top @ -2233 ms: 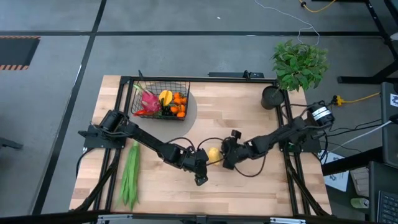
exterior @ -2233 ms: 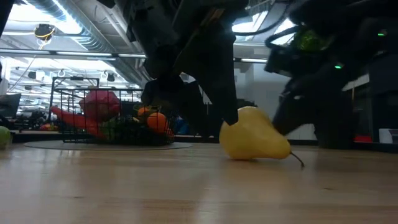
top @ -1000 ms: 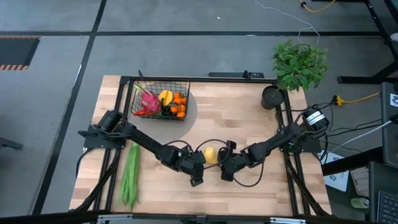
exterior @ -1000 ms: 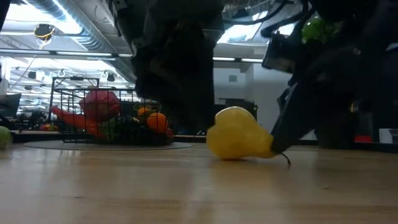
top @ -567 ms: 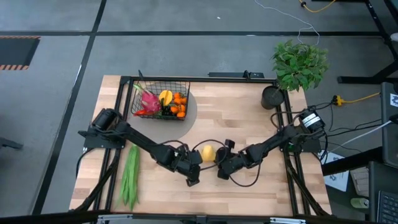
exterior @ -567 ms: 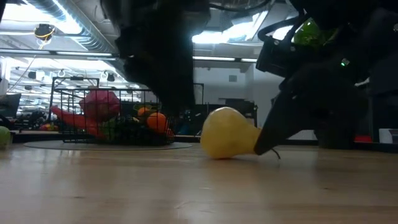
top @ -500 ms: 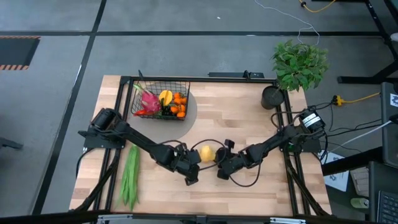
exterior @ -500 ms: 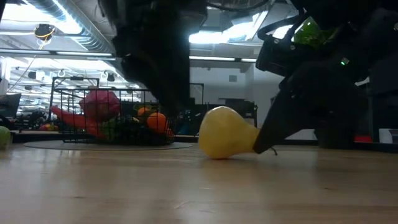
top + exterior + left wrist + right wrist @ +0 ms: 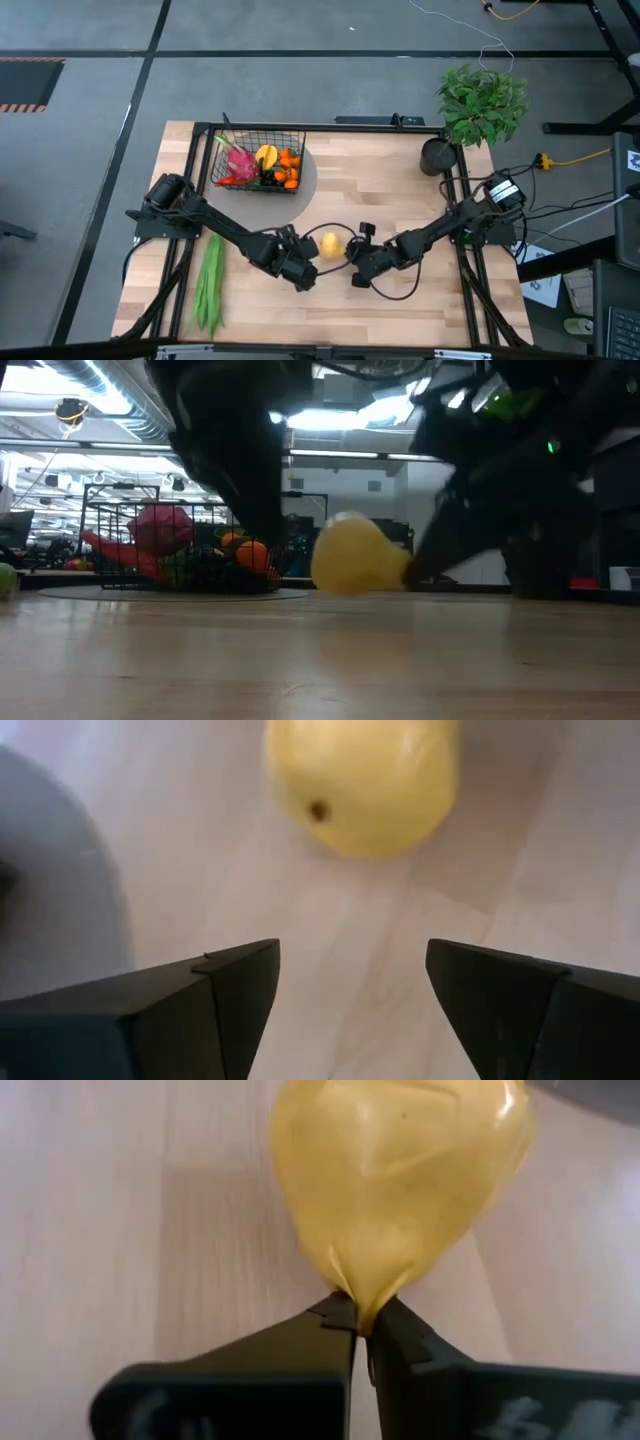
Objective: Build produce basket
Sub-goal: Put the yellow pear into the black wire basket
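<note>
A: Right gripper point(image 9: 355, 1330)?
B: Fingers pinched together on the narrow stem end of the yellow pear point(image 9: 400, 1175), tips meeting right at the neck. Sits mid-table in the high view point(image 9: 356, 262), just right of the pear point(image 9: 328, 245).

A: Left gripper point(image 9: 352, 990)?
B: Jaws spread wide, nothing between them. Pear point(image 9: 362, 780) just ahead of the fingertips, blossom end with its dark dot facing them, not touching. High view puts it point(image 9: 300, 268) just left of the pear.

A: Pear itself?
B: Smooth, plain yellow, fat end toward the left arm, neck toward the right. Low view point(image 9: 352, 555) blurred, round end left; cannot tell whether resting on the wood or just off it.

A: Basket?
B: Black wire basket point(image 9: 297, 138) at the far left part of the table, on a grey round mat point(image 9: 305, 178). Holds pink dragon fruit point(image 9: 239, 160), yellow pepper point(image 9: 266, 155), oranges point(image 9: 290, 158). Well apart from the pear.

A: Other produce?
B: Long green beans point(image 9: 209, 280) lying loose along the left side.
</note>
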Controlling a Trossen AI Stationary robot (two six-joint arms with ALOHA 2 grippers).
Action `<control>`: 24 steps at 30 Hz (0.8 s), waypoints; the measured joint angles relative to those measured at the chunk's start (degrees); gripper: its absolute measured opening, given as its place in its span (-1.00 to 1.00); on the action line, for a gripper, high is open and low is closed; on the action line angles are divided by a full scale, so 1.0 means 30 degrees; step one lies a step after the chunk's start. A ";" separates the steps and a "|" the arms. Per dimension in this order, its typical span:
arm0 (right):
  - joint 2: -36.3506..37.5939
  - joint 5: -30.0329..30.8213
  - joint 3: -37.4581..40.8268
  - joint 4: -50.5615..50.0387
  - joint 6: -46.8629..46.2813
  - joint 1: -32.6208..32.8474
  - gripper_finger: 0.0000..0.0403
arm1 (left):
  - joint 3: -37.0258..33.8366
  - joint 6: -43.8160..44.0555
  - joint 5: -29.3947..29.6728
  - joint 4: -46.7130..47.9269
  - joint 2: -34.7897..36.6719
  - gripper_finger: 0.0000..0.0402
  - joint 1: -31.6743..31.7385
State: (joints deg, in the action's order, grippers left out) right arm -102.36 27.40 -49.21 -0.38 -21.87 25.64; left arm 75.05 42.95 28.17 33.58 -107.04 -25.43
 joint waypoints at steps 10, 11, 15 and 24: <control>0.2689 0.3247 -0.3386 -0.5778 0.3306 -0.0922 -1.00 | 0.0007 0.3873 0.1603 0.5880 0.3058 0.21 -0.1008; 0.2794 0.3394 -0.3956 -0.6419 0.3797 -0.1229 -1.00 | 0.0007 0.4355 0.1950 0.6496 0.3430 0.21 -0.1257; 0.2795 0.2693 -0.6444 -0.7154 0.7033 -0.2867 -1.00 | 0.0015 0.6196 0.3985 0.8558 0.4932 0.21 -0.2129; 0.2440 -0.2655 -1.1967 -0.6068 1.1476 -0.8444 -1.00 | 0.0029 0.6659 0.7037 1.1979 0.6086 0.21 -0.3144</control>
State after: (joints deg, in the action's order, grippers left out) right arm -95.04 19.43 -85.11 -18.58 12.56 0.31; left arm 75.13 62.93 49.28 69.52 -88.78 -34.86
